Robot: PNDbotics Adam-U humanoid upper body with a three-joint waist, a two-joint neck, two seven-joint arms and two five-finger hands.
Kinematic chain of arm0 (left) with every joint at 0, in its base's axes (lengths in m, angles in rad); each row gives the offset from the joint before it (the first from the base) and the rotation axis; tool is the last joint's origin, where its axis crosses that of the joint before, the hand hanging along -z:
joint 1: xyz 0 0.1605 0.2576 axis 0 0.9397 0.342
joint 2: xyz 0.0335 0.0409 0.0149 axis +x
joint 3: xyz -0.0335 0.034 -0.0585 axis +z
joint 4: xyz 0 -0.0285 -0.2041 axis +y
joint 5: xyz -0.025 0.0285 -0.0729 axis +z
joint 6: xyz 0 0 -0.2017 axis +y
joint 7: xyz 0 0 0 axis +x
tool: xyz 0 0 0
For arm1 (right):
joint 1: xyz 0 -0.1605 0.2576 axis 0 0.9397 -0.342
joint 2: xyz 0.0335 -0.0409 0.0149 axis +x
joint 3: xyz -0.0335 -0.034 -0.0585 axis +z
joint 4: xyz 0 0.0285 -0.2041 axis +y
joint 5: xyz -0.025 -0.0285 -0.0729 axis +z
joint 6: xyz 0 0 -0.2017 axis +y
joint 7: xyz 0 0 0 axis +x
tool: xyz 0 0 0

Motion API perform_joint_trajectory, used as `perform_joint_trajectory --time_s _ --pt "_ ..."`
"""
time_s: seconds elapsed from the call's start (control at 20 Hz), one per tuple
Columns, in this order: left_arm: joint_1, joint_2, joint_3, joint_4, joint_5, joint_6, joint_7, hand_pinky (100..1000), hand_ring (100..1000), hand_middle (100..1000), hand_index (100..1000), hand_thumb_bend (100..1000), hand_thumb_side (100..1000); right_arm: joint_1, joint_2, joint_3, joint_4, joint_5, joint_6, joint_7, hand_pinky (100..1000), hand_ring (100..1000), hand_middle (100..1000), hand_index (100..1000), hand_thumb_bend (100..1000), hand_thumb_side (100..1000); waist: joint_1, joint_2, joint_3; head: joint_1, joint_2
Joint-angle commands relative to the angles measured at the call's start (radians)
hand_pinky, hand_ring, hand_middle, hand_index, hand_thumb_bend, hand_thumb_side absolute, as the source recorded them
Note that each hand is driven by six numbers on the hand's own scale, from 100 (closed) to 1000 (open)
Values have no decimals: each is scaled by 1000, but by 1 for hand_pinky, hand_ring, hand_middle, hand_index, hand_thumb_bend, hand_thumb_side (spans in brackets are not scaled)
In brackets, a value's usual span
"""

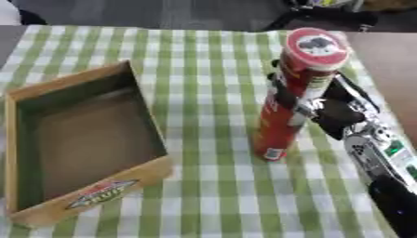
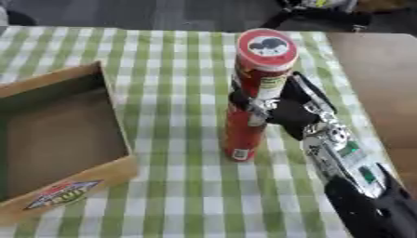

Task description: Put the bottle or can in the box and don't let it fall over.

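Left eye view: my right robot hand comes in from the lower right, its black fingers curled round the middle of a tall red cylindrical can with a round lid. The can stands upright but slightly tilted on the desk covered with a green-and-white checked cloth, its base touching the cloth. An open, shallow wooden box with a printed label on its near wall lies well apart to the left, with nothing visible inside it.

Right eye view: my right robot hand is closed on the can at mid-height, thumb side and fingers wrapping opposite sides. The silver and black forearm runs to the lower right corner. The can is outside the box, to its right. My left robot hand shows in neither view.
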Motion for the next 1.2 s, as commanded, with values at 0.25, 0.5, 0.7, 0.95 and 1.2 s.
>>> perform_joint_trajectory --time_s 0.25,0.5,0.7,0.95,1.2 --pt "-13 18 7 -11 2 -2 -5 829 913 801 859 524 424 -19 -10 4 -8 -65 -17 -23 490 505 508 579 365 100 2 -14 2 -1 -9" --pt "-13 18 7 -11 2 -2 -5 830 913 801 856 518 424 -17 -15 3 -25 -110 -48 -27 404 435 434 495 290 100 1 -15 1 2 -7" --pt "-12 18 9 -11 1 -2 -6 831 913 801 856 517 424 -18 -27 -4 -57 -96 -65 -47 409 427 426 484 296 100 1 -17 0 4 -5" --pt "-10 20 10 -11 1 -4 -6 831 913 801 857 517 423 -38 -65 -7 -157 -62 -47 -79 414 431 431 488 327 100 0 -23 -2 5 -6" --pt "-9 25 8 -11 1 -3 -8 831 912 800 857 518 422 -136 -128 14 -205 -80 -22 -67 421 439 438 495 377 100 -1 -32 -1 -5 0"
